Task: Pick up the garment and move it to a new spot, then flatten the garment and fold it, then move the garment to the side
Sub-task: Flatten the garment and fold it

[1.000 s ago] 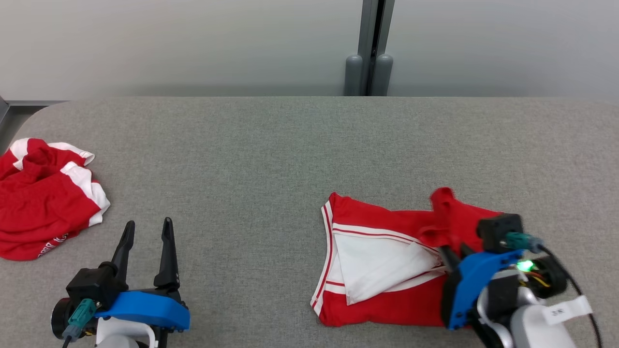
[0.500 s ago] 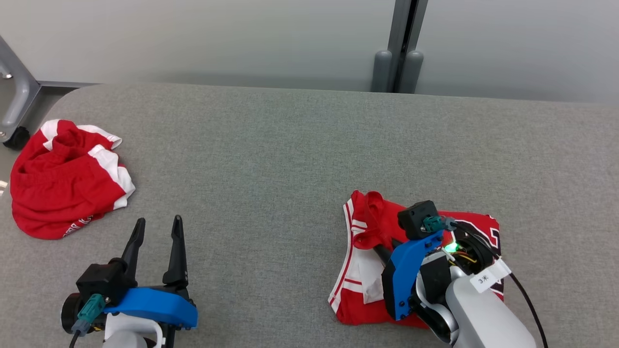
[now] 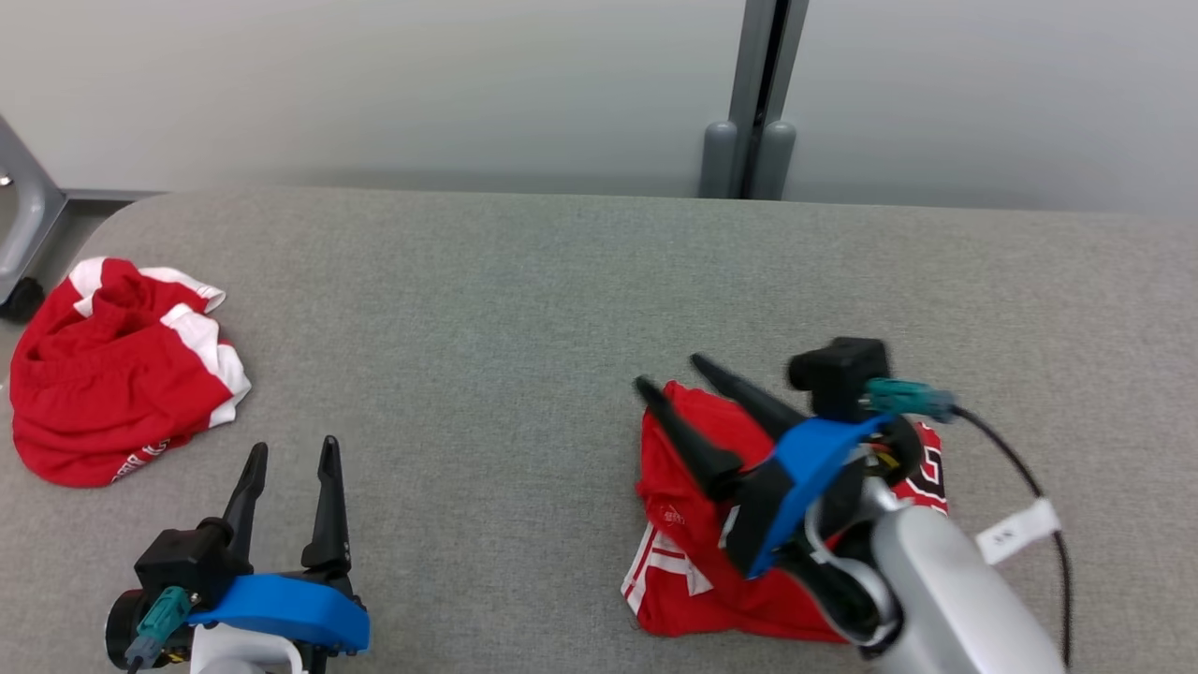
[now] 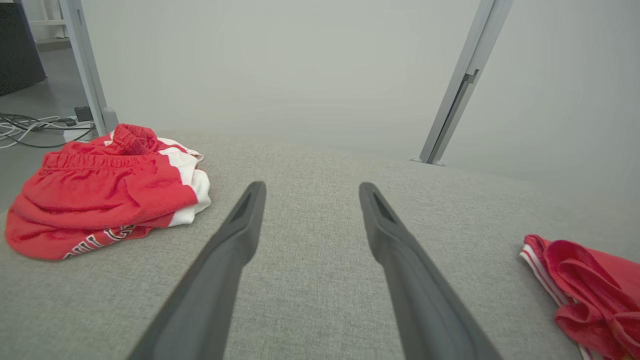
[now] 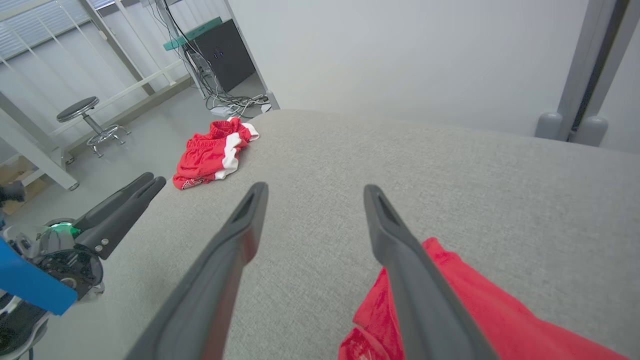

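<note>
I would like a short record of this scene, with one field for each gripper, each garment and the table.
left gripper: open, holding nothing, over bare table at the front left
right gripper: open, holding nothing, fingers over the far left corner of the folded garment
folded garment: red with white stripes, folded compact, lying on the right part of the table
crumpled garment: red and white, in a heap at the table's left end
table: grey fabric top

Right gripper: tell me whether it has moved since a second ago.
Yes. The right gripper swung to the robot's left: earlier right of the grey wall post, its tips now sit left of it, open over the folded garment.
</note>
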